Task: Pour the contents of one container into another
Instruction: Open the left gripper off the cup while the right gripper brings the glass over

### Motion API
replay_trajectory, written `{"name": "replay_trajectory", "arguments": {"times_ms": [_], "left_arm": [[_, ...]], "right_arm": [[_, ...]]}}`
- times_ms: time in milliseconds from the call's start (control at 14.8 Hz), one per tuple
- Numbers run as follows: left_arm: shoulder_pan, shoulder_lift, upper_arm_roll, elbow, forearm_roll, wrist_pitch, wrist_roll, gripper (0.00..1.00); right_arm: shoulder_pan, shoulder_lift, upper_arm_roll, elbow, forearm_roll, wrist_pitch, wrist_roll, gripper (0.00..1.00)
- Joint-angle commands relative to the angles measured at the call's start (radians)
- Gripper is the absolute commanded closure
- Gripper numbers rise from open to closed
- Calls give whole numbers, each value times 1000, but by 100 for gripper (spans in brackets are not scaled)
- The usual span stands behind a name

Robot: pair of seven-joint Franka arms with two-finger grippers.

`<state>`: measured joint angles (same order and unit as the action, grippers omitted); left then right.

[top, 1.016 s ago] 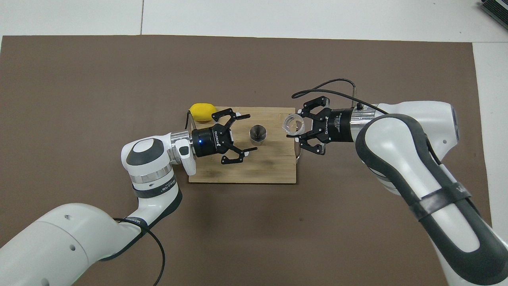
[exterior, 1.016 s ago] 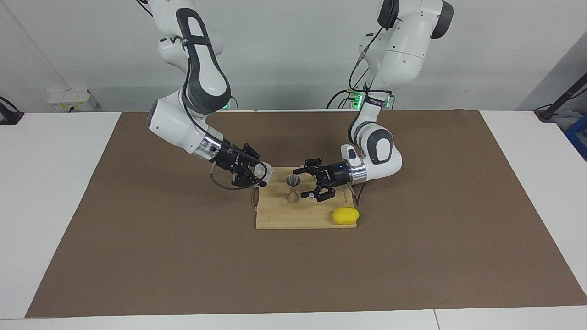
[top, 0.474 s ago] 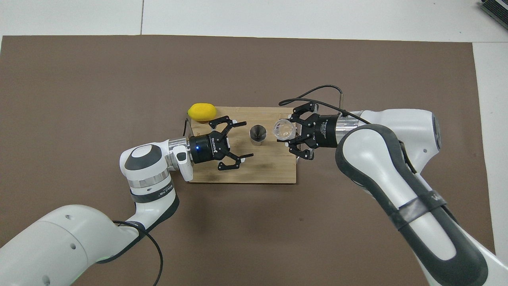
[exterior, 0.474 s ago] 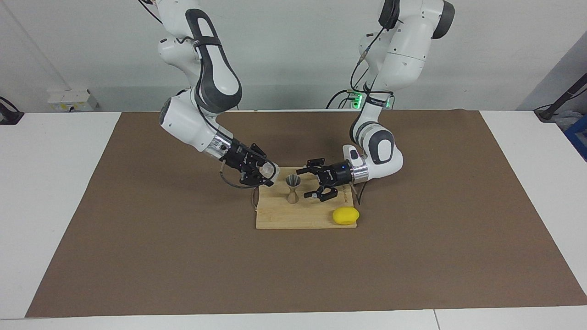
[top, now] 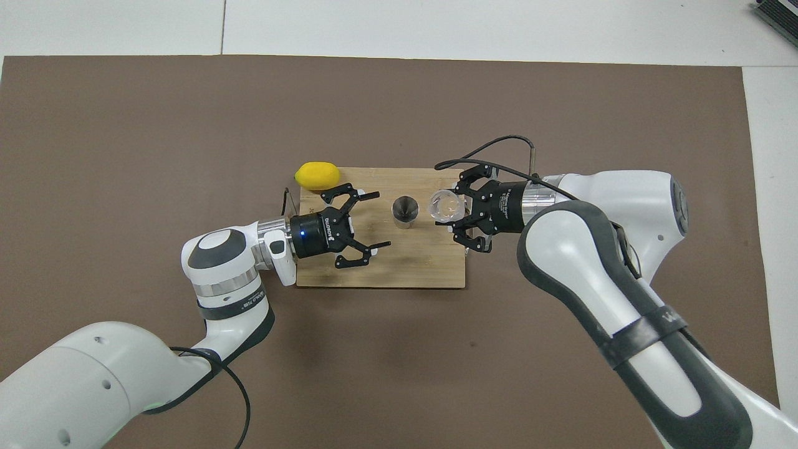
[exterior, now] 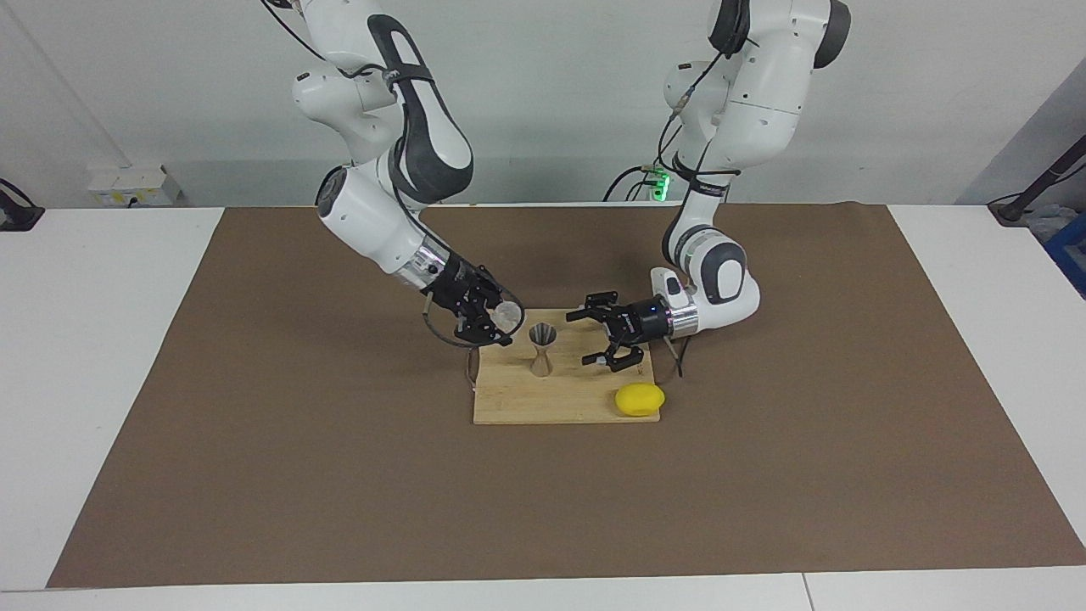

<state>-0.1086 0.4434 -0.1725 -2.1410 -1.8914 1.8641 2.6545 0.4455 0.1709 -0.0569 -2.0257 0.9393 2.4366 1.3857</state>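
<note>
Here the right gripper (exterior: 501, 327) pinches the glass tumbler (exterior: 507, 318) tipped on its side over the cutting board (exterior: 543, 403), mouth aimed at the jigger (exterior: 542, 349), so the pour looks set up or just starting; the jigger stands upright mid-board, just beside the tilted glass. The left gripper (exterior: 596, 338) hangs low over the board toward its own arm's end, fingers spread, empty and backing away from the jigger, likely clear of the pour. Farthest from the robots a lemon (exterior: 640, 400) sits at the board's corner

Place: a robotics lab
Signs: two robot arms (exterior: 399, 170) are standing at a white surface (exterior: 102, 339); a brown mat (exterior: 764, 475) is covering it; cables are hanging along a bare wall (exterior: 551, 93)
</note>
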Motion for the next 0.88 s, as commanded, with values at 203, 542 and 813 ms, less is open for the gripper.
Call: {"name": "replay_trajectory", "arguments": {"times_ms": [203,542,813], "left_arm": [[162,-66,-1,-56,164,-104,18,0],[320,-97,1,-69,326,-190,16,0],[457,-106,1,-69,457,-304,13,0]], "right_arm": [[9,2,0,4,-57,47,64,100],[24,18,0,41,-197,52,168,100],[38,18,-1,42,-220,52,188,100]]}}
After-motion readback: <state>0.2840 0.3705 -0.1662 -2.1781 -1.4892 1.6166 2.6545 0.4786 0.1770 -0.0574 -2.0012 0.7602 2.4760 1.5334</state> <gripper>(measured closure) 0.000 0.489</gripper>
